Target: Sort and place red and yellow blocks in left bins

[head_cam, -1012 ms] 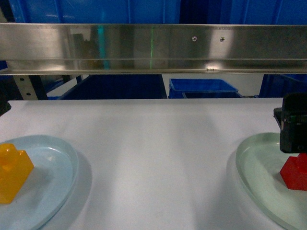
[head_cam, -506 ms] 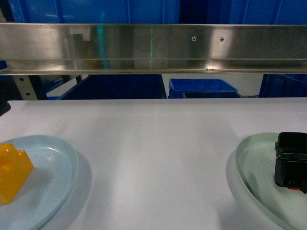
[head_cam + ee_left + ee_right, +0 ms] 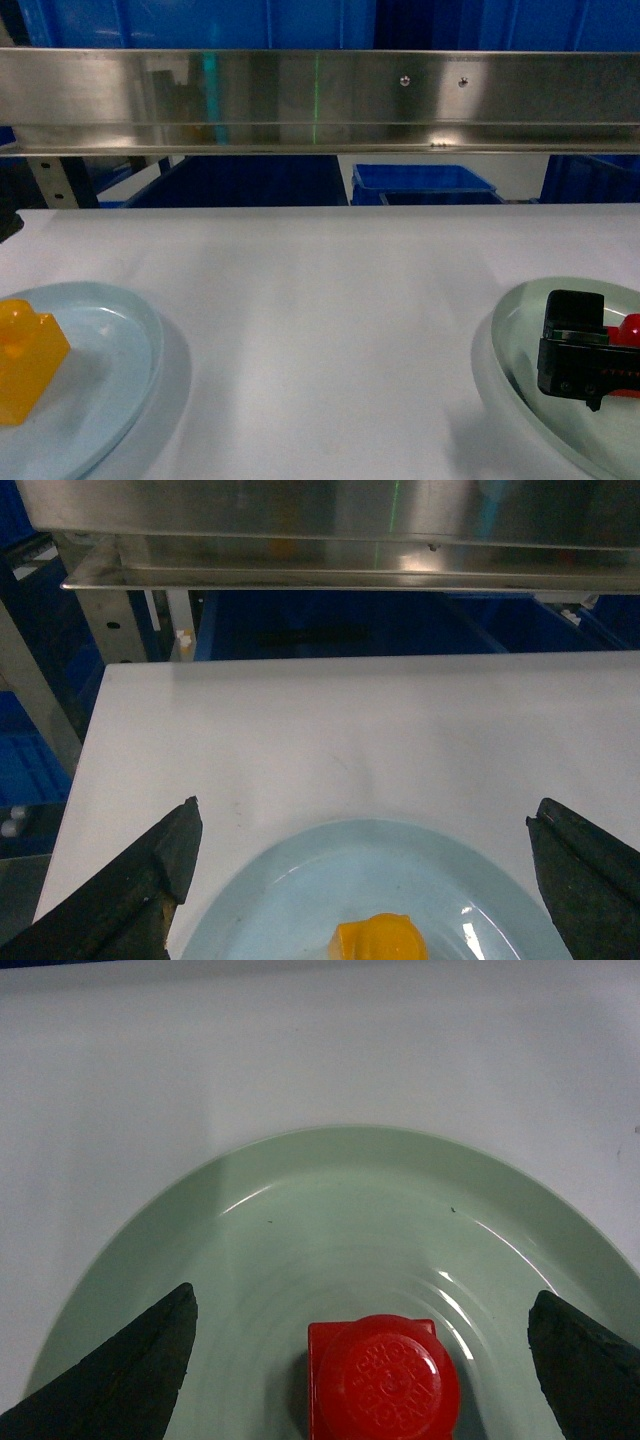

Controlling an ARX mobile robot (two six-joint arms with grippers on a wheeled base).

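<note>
The yellow block (image 3: 28, 360) stands on a pale blue plate (image 3: 125, 370) at the table's front left. In the left wrist view my left gripper (image 3: 365, 810) hangs open above that plate (image 3: 300, 900), with the yellow block's stud (image 3: 380, 938) between and below its fingers (image 3: 150, 880). The red block (image 3: 383, 1378) sits on a pale green plate (image 3: 330, 1220). My right gripper (image 3: 362, 1298) is open and still above it, not yet around it. In the head view the right gripper (image 3: 575, 355) hides most of the red block (image 3: 628, 330). Blue bins (image 3: 422, 183) stand beyond the table's far edge.
A steel rail (image 3: 320, 100) runs across above the back of the white table (image 3: 320, 300). More blue crates (image 3: 240, 180) sit under and behind it. A metal frame post (image 3: 30, 700) and a lower blue crate (image 3: 30, 770) lie off the table's left edge.
My right gripper has come down and shifted left over the green plate, now covering most of the red block in the head view. The yellow block and its plate have not moved.
</note>
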